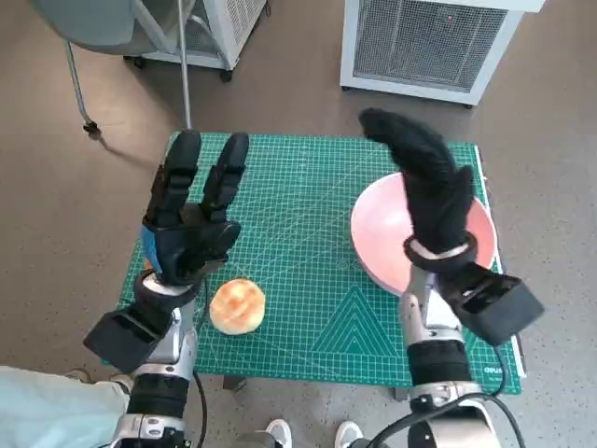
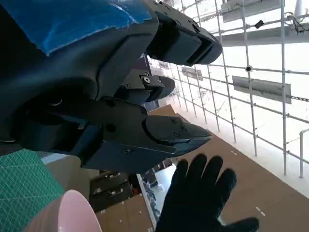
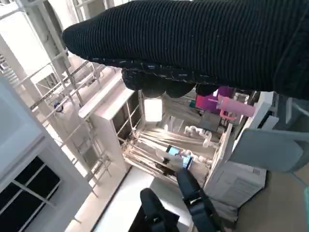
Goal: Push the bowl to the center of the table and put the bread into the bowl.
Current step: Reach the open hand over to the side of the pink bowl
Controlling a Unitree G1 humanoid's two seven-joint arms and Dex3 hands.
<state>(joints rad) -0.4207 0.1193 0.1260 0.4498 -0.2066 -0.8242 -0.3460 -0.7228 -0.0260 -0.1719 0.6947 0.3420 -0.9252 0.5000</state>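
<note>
A lab or test room in a large industrial building. A green cutting mat [image 1: 308, 280] covers the small worktop on a brown floor [image 1: 56, 187]; beyond it stand white vented units [image 1: 424, 42] and a grey chair [image 1: 93, 23]. Wrist views show tall gridded windows [image 2: 251, 72] and white shelving [image 3: 159, 140].

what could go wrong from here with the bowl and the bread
The pink bowl sits at the table's right side, partly under the raised right hand; a push from above might tip it instead of sliding it. The bread lies near the front edge by the left hand, so a clumsy grab could knock it off.
</note>
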